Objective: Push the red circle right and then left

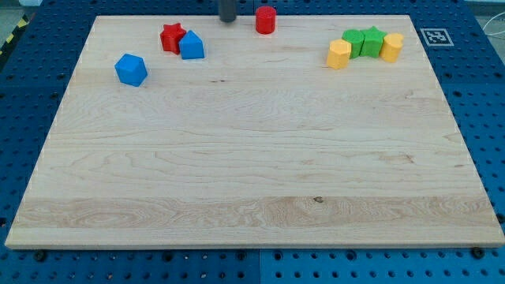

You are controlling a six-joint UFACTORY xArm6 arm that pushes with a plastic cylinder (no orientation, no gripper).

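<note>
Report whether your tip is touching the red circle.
Apart. The camera view shows bare board between my tip and the red circle, which sits to its right.

We find no words, brand names or numbers that can be read anywhere in the view. The one sign we see is a small square marker [432, 36], black pattern on white, of the fiducial kind. It lies flat on the blue perforated table [481, 102], just off the wooden board's [252, 181] corner at about two o'clock. Its pattern is too small for us to decode. The coloured blocks on the board carry no markings that we can make out, and the board's own face shows only wood grain.
</note>
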